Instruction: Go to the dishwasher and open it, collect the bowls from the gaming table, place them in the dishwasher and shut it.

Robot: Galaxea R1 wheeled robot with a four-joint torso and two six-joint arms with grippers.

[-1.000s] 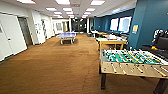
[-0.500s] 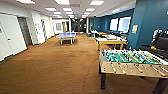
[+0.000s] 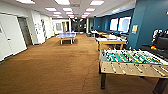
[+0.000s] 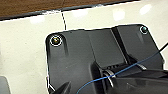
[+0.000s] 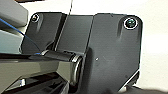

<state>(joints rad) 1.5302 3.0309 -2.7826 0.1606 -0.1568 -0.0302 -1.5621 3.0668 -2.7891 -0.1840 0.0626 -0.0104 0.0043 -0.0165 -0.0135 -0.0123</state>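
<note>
Left gripper and right gripper: open or closed, cannot tell. The wrist views give the robot's own dark plate over a pale glossy surface.

The gaming table (image 3: 110, 43), the bench with yellow wooden sides and a light top, stands at mid-distance on the right, near the teal wall (image 3: 147, 22). Some small things lie on its top, one patch greenish. They are too blurred to call bowls or count.

The foosball table (image 3: 130, 61) is nearer the camera on the same side, well apart from the gaming table but roughly between it and the robot. Open brown carpet (image 3: 50, 67) is to the left. A blue ping-pong table (image 3: 66, 35) is far down the room and white doors (image 3: 10, 37) line the left wall.

Risks, as I judge them:
- A straight line to the gaming table runs close past the foosball table. The base or an arm could clip its corner, leg or protruding rod handles. A wider arc over the carpet avoids that.
- The foosball table is the bigger, closer target and could be taken for the gaming table.
- Stopping short or at an angle to the bench could leave the things on it out of reach.
</note>
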